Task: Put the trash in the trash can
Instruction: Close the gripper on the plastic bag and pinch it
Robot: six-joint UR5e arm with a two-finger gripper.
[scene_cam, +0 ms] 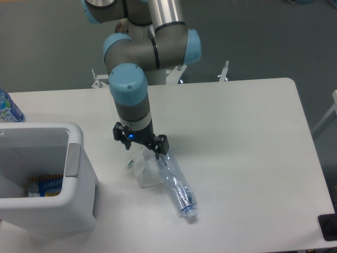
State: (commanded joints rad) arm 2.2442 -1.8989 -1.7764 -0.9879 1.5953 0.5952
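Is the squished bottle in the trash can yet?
No. The squished bottle lies flat on the table, outside the trash can.

Arm reaching straight down, tool low

The grey arm with pale blue joint caps points its wrist downward; the black tool point(141, 149) hangs below it, a blue light lit, its finger spread not clear from here.

Open tabletop point(247, 137) right of crushed bottle point(176, 184); trash can point(79, 174) walling left; upright bottle point(8, 108) far left.
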